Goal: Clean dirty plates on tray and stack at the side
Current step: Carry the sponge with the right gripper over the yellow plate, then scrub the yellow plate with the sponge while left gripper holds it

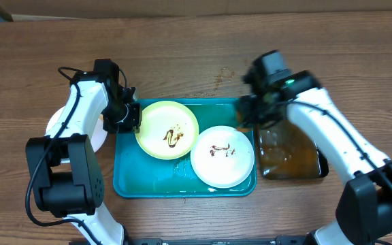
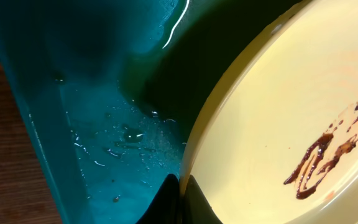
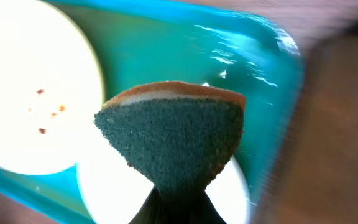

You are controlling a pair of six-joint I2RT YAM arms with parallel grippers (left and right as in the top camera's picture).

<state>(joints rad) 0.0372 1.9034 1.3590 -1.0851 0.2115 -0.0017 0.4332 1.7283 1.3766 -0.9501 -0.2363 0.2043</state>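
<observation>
Jaws of left gripper [image 1: 131,117] are pinched tight on the left rim of the lime-green plate [image 1: 167,129]. In the left wrist view the fingertips [image 2: 166,198] meet at that rim and the held edge throws a dark shadow on the tray floor. Whether it is lifted clear, can't tell.

Right gripper [image 1: 249,112] jaws are clamped on a sponge [image 3: 173,130], dark green scrub face toward the camera and a thin orange layer on its far edge. This gripper sits over the teal tray's [image 1: 148,178] back right corner.

- Lime-green plate fills the tray's back left part, with a brown sauce smear [image 1: 173,137] near its centre.
- White plate [image 1: 222,156] sits at front right, smeared in the middle, and its right rim reaches the tray's right wall. The two plate rims meet mid-tray; which lies on top is unclear.
- Second white plate [image 1: 98,138] is on the table [image 1: 182,54] just beside the tray's left edge, mostly hidden under the left arm.
- Black tray [image 1: 291,160] of brownish water is right against the teal tray's right edge, under the right arm.

Bare tray floor shows along the front left corner and in a thin strip at the back, with water droplets [image 2: 126,134] on it. Table is open behind and in front of the tray.
</observation>
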